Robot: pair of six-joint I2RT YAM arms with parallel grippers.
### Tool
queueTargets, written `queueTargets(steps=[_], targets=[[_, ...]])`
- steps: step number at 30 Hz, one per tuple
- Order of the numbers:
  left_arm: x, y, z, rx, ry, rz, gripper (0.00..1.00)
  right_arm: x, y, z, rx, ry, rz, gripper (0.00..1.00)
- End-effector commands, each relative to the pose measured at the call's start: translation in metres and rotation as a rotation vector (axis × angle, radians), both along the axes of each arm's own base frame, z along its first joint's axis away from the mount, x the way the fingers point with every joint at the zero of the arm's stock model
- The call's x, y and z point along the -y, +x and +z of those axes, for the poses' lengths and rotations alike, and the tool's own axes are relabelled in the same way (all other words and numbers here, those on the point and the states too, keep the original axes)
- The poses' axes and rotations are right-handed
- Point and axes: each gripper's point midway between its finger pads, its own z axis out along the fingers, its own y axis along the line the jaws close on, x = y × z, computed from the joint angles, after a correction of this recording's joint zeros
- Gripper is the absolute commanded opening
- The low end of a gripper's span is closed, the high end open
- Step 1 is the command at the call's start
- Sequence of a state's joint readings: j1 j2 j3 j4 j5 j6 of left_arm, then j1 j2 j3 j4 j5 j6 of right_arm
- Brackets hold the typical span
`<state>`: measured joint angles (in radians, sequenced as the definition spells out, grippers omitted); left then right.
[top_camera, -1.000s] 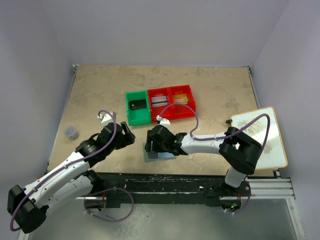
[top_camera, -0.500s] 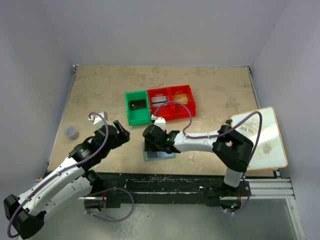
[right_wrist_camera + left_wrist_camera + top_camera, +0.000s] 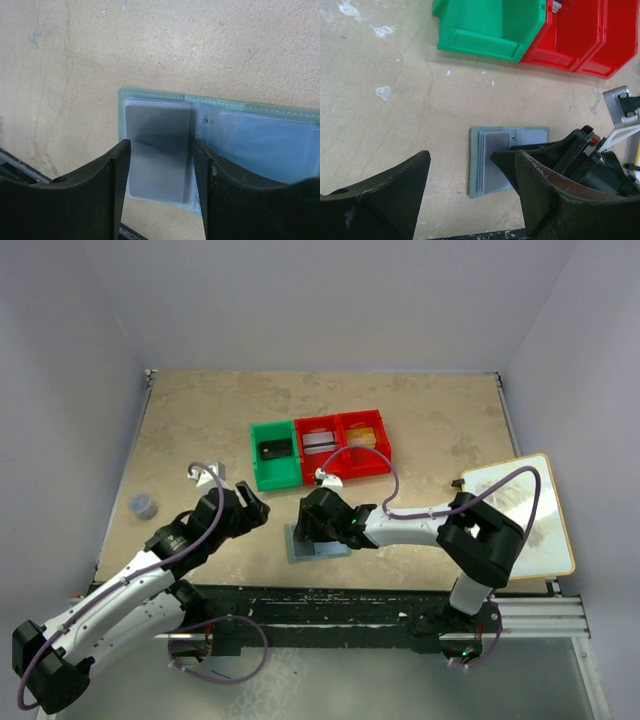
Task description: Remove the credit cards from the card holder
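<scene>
**benchrat:** Beige tabletop, scuffed and blotchy, pale walls all round. So where's the card holder (image 3: 318, 543) sitting?

**yam_fan:** Close to the near edge of the table (image 3: 430, 420), about the middle. It's lying flat and open, light blue, both panels facing up. The green bin (image 3: 275, 455) and the red bins (image 3: 345, 445) sit in a row further back, apart from it.

**benchrat:** And the grippers?

**yam_fan:** The right gripper (image 3: 306, 528) is right over the holder with its jaws spread. On the right wrist cam its fingers (image 3: 107, 195) straddle the left panel, one on each side of a grey card (image 3: 157, 130) tucked in a clear sleeve. The other panel has more clear sleeves and looks bluish. Can't tell if the tips actually touch the holder.

The left gripper (image 3: 250, 505) is spread wide too, with nothing between its fingers, hanging over bare table just left of the holder. Its wrist cam looks down on the holder, with the right gripper's black body over the right-hand part.

**benchrat:** Anything else lying about?

**yam_fan:** A small grey round thing (image 3: 143, 505) near the left edge — too small to say what it is. There's also a pale board (image 3: 550, 510) with a wooden rim at the right edge, partly behind the right arm. The green bin has something dark in it, and the red bins hold flat stuff I can't make out.
</scene>
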<state>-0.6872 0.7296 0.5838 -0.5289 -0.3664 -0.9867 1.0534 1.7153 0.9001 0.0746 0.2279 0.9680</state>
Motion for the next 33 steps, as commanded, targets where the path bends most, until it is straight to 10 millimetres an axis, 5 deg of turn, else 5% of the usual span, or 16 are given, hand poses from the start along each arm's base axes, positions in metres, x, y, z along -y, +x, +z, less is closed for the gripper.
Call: queueTargets(steps=[1, 5, 17, 26, 33], targets=[[0.022, 0.002, -0.001, 0.008, -0.065, -0.083, 0.66, 0.005, -0.007, -0.005, -0.052, 0.040, 0.028, 0.59], [0.016, 0.002, -0.003, 0.011, -0.057, -0.058, 0.65, 0.011, 0.007, -0.001, 0.003, -0.048, 0.010, 0.68], [-0.024, 0.003, 0.022, 0.088, -0.010, 0.111, 0.65, 0.017, 0.004, -0.026, -0.001, -0.288, 0.019, 0.68], [-0.023, 0.004, 0.020, 0.075, -0.002, 0.113, 0.64, 0.017, -0.007, -0.043, -0.022, -0.338, 0.036, 0.64], [-0.015, 0.003, 0.016, 0.063, -0.004, 0.070, 0.64, 0.004, -0.018, -0.033, -0.041, -0.205, 0.087, 0.60]])
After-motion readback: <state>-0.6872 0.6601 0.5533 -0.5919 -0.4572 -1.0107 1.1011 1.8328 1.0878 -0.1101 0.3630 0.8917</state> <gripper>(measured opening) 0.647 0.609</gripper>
